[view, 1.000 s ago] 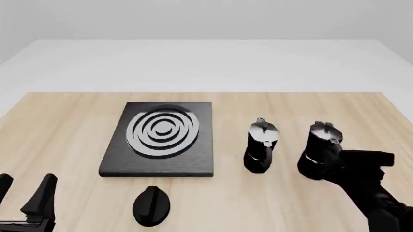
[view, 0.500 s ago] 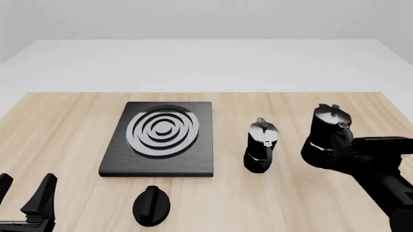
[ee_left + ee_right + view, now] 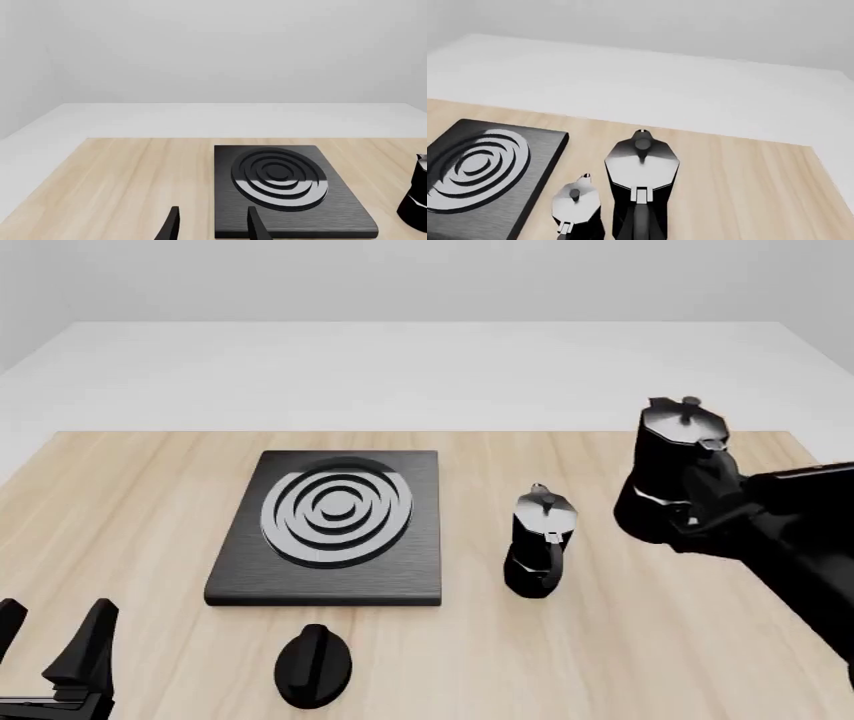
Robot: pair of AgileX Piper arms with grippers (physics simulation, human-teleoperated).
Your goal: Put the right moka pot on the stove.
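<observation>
The right moka pot [image 3: 675, 468], black and faceted with a silvery lid, hangs well above the table at the right, tilted slightly. My right gripper [image 3: 697, 508] is shut on it from the near right, at its handle side. In the right wrist view the pot [image 3: 642, 172] fills the centre and hides the fingers. The stove [image 3: 416, 578], a flat black slab with silver rings, lies left of centre, also seen as stove [image 3: 542, 165] and stove [image 3: 337, 215]. My left gripper [image 3: 54, 652] stands open at the near left corner, its tips low in the left wrist view as gripper [image 3: 212, 229].
The twin moka pot [image 3: 539, 542] stands upright on the table between the stove and the lifted pot; it shows as twin pot [image 3: 576, 206] and at the edge as twin pot [image 3: 416, 199]. A black round knob [image 3: 314, 666] lies in front of the stove.
My right gripper has lifted the right moka pot off the table and carried it up and slightly farther away. The left arm and twin pot have not moved.
</observation>
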